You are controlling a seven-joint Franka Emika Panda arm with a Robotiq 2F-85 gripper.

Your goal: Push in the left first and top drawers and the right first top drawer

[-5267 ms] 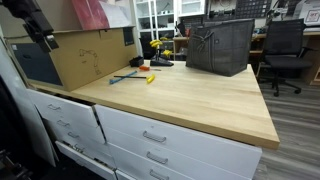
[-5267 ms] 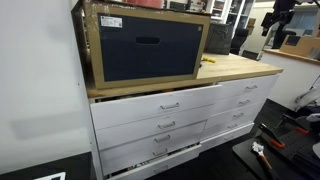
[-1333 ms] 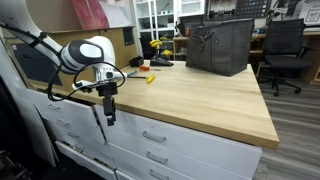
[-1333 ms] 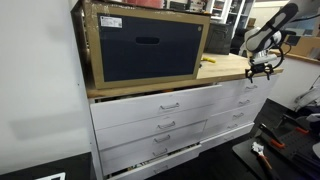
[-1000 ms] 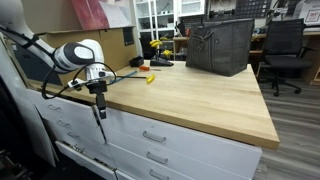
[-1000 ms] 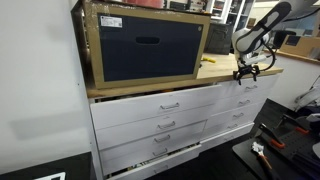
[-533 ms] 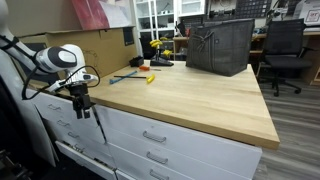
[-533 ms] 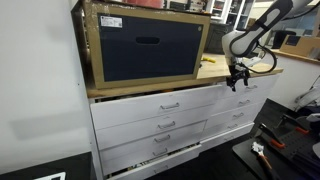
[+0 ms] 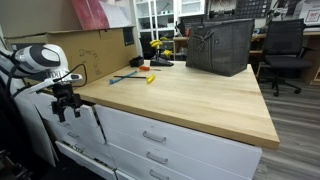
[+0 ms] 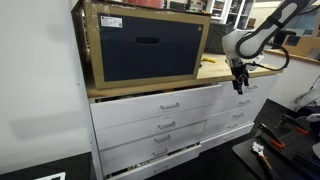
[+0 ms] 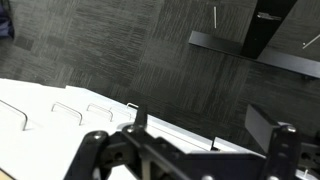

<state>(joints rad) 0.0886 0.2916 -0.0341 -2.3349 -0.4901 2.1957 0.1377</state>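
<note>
A white dresser with a wooden top (image 9: 190,100) shows in both exterior views. The wide top drawer (image 10: 150,108) with its silver handle stands slightly pulled out; it also shows in an exterior view (image 9: 82,127). The narrow top drawer (image 10: 256,88) sits beside it, seen too in an exterior view (image 9: 135,125). My gripper (image 9: 65,106) hangs in front of the drawer fronts, near the seam between the wide and narrow top drawers (image 10: 238,82). In the wrist view its fingers (image 11: 200,130) are spread wide and empty, above white drawer fronts (image 11: 40,130).
A cardboard box with a dark side panel stands on the top above the wide drawers. A dark basket (image 9: 220,45) and a yellow tool (image 9: 150,78) lie on the top. The lowest wide drawer (image 10: 160,152) juts out furthest. An office chair (image 9: 285,50) stands behind.
The arm has swung down from above. The drawers have not moved.
</note>
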